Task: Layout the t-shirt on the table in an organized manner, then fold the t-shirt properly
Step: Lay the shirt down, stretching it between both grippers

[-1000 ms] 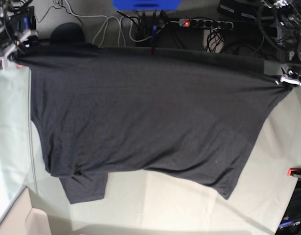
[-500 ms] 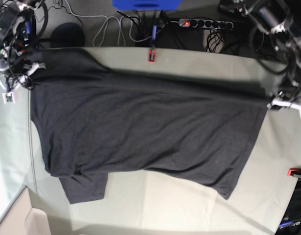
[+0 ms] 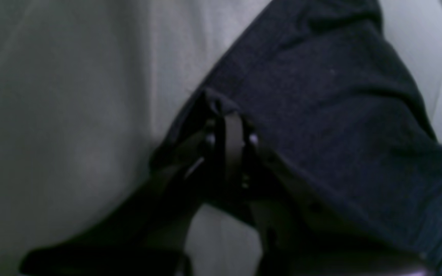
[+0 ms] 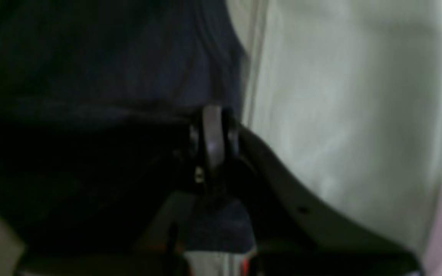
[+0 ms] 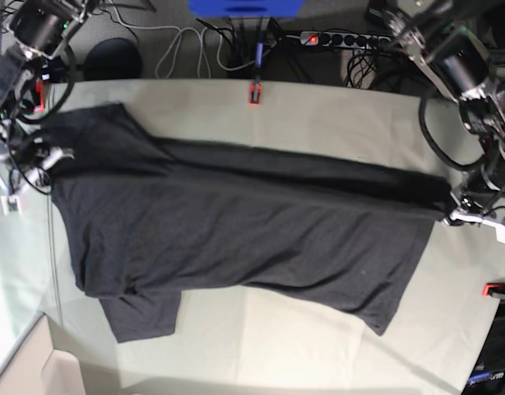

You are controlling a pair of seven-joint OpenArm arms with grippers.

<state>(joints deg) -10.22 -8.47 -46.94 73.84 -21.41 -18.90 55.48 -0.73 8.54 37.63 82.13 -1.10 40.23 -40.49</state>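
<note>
The t-shirt [image 5: 236,230] lay spread across the table [image 5: 318,337], dark side up, stretched from the left edge almost to the right edge in the base view. Its far edge was doubled over into a long fold running left to right, and a sleeve [image 5: 141,317] stuck out from under the body at the near left. You had both arms on that folded far edge.

Your left gripper [image 5: 460,216], at the scene's right, was closed tight on the corner of the shirt there; in its wrist view the fingers [image 3: 232,145] were pressed together with dark cloth bunched around them and pale table beyond.

Your right gripper [image 5: 51,156], at the scene's left, was likewise clamped on the shirt's corner near the table's left edge; in its wrist view the narrow fingers [image 4: 213,138] pinched the hem, with cloth to one side and bare table to the other.

A red clamp [image 5: 254,93] sat at the far edge, another [image 5: 495,289] at the right. Cables and a power strip [image 5: 343,39] lay on the floor beyond.
</note>
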